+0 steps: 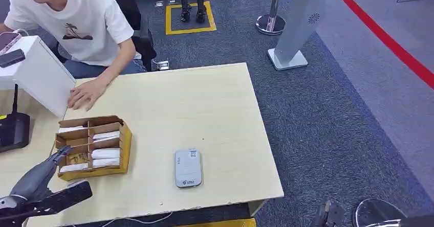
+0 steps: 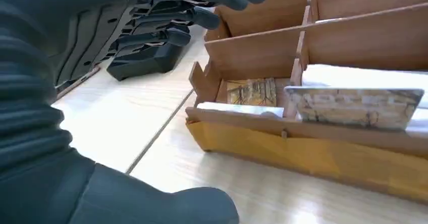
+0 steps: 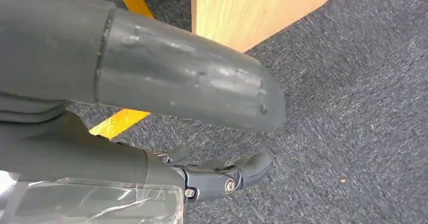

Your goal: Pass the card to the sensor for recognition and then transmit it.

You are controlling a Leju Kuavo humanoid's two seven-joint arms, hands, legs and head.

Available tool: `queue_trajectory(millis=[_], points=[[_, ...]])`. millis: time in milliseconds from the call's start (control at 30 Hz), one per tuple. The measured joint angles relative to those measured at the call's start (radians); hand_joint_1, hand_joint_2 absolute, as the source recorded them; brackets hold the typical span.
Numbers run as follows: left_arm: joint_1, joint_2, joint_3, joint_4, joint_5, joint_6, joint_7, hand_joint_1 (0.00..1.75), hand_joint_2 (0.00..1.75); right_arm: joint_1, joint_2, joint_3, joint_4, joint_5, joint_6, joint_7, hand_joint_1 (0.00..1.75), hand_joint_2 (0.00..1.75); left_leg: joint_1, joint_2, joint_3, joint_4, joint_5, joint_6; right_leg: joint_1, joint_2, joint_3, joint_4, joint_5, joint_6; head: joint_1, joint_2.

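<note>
Table [image 1: 204,104]: pale wood-grain top, smooth, slight sheen; the divided box [image 1: 125,145] on it is brown corrugated cardboard, matt, holding white cards [image 1: 106,154] with a smooth plastic look, and the sensor [image 1: 188,167] looks like light grey matt plastic. Left hand [image 1: 43,178] is dark grey matt plastic with a ribbed rubbery cover [image 2: 30,128]; right hand [image 3: 202,176] has the same dark finish, its thumb [image 3: 186,90] scuffed, a metal pin at a joint. Floor is rough grey carpet [image 1: 327,125] with glossy red and yellow tape, and the post base [image 1: 270,24] is shiny metal.
</note>
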Motion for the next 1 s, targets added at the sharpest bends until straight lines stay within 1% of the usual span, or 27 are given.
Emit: queue_trajectory(millis=[200, 400, 567, 1000], points=[[-0.014, -0.008, 0.000, 0.015, -0.001, -0.004, -0.004, 0.00, 1.75, 0.000, 0.000, 0.000, 0.000, 0.001, 0.000, 0.000, 0.00, 0.00, 0.000, 0.000, 0.000, 0.000, 0.000, 0.000, 0.000, 0.000, 0.000, 0.000, 0.000, 0.000, 0.000, 0.000], [-0.078, -0.027, -0.019, 0.061, -0.010, -0.021, -0.029, 0.00, 1.75, -0.004, 0.000, 0.000, 0.000, 0.006, 0.000, 0.004, 0.00, 0.00, 0.000, 0.000, 0.000, 0.000, 0.000, 0.000, 0.000, -0.001, 0.000, 0.000, 0.000, 0.000, 0.000, 0.000], [-0.106, -0.034, -0.034, 0.080, -0.005, -0.024, -0.036, 0.00, 1.75, -0.005, 0.000, 0.000, 0.000, 0.007, 0.000, 0.004, 0.00, 0.00, 0.000, 0.000, 0.000, 0.000, 0.000, 0.000, 0.000, 0.000, 0.000, 0.000, 0.000, 0.000, 0.000, 0.000], [-0.119, -0.036, -0.052, 0.099, 0.007, -0.026, -0.038, 0.00, 1.75, -0.005, 0.000, 0.000, 0.000, 0.008, 0.001, 0.004, 0.00, 0.00, 0.000, 0.000, 0.000, 0.000, 0.000, 0.000, 0.000, 0.000, 0.000, 0.000, 0.000, 0.000, 0.000, 0.000]])
